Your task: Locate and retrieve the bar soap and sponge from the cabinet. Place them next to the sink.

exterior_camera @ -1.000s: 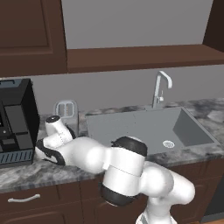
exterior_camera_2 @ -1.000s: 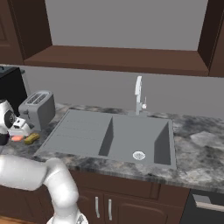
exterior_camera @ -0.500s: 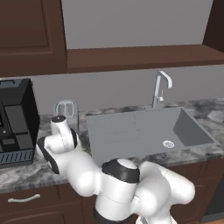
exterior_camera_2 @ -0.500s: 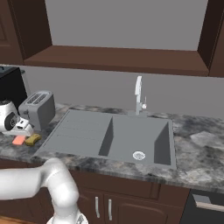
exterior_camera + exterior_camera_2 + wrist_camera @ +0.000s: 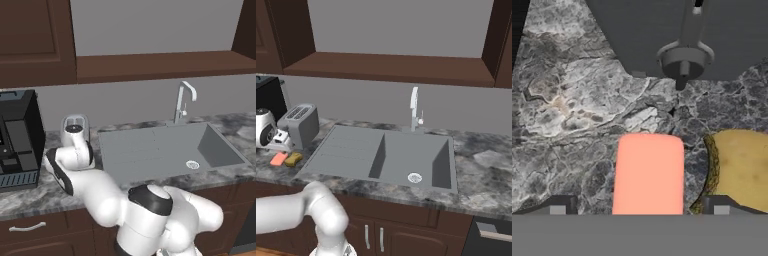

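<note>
We find the bar soap [image 5: 648, 172] flat on the bench [image 5: 572, 110], beside the sponge [image 5: 743, 167], left of the sink [image 5: 381, 152]; the tool [image 5: 639, 207] is open, apparently straddling the soap, long axis pointing away

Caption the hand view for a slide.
Open gripper above the bar soap, with the sponge beside it on the marbled counter.
</note>
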You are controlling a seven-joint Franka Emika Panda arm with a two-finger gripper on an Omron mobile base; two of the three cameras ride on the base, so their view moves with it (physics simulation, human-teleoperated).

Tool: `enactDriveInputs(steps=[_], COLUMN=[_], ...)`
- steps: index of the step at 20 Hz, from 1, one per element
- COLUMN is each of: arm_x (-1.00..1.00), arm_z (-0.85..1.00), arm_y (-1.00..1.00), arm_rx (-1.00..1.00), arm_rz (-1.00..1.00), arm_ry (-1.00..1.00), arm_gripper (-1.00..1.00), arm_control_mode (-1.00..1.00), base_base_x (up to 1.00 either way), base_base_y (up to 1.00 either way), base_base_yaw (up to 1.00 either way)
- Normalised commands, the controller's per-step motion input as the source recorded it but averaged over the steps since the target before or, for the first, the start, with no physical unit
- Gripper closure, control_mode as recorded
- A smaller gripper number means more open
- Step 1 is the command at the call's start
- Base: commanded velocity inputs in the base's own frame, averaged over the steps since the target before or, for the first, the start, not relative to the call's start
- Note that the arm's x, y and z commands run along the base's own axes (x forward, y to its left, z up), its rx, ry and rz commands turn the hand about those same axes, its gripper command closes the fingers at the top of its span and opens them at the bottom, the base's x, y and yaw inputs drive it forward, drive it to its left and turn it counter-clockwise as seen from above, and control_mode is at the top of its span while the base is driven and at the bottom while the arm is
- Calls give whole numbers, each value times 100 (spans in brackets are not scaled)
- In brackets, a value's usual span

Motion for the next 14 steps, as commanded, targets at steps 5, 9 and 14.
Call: enactDriveInputs(steps=[5, 9, 14], arm_x=[-35, -55, -58], arm_z=[41, 23, 14], arm_y=[-14, -43, -61], arm_rx=[-10, -10, -7], arm_rz=[2, 0, 0], arm_ry=[-1, 0, 0], arm_gripper=[-100, -100, -100], arm_control_mode=[-100, -100, -100], base_base_x=[0, 0, 0], base_base_y=[0, 0, 0], base_base_yaw=[0, 0, 0])
